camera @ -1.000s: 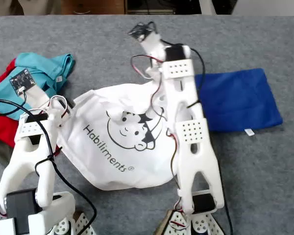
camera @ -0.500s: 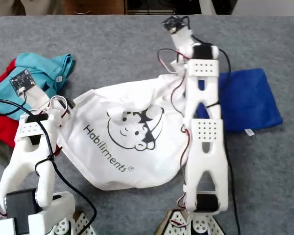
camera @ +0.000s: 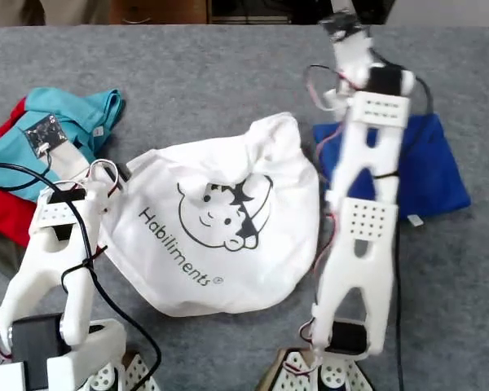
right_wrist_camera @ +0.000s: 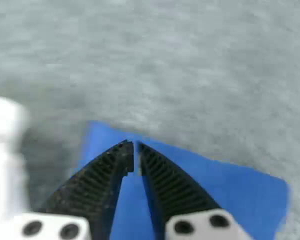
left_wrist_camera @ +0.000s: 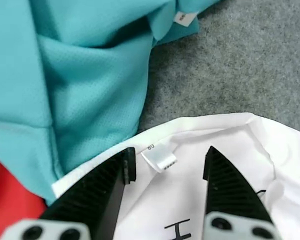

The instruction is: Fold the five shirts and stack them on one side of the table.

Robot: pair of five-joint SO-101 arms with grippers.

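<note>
Over on the left edge of the white shirt, the left gripper has its jaws wide apart, one on each side of the little label sewn into the hem. The teal shirt is just beside it, so I'd bite down on white cloth only and not snag teal too.

The white shirt lies mid-table in a rumpled blob, print up, with its top bunched into a peak. My guess is it needs flattening before any fold will hold, so pin or pull that label edge and have the other arm tug the far side out.

The right gripper has its jaws pretty much together with nothing in them. It sits over the edge of the folded blue shirt, apart from the white one, and it'd have to swing over and open up before it's any help.

The red shirt sits under the teal one at the left side of the table. Neither looks folded, so plenty is left to do.
</note>
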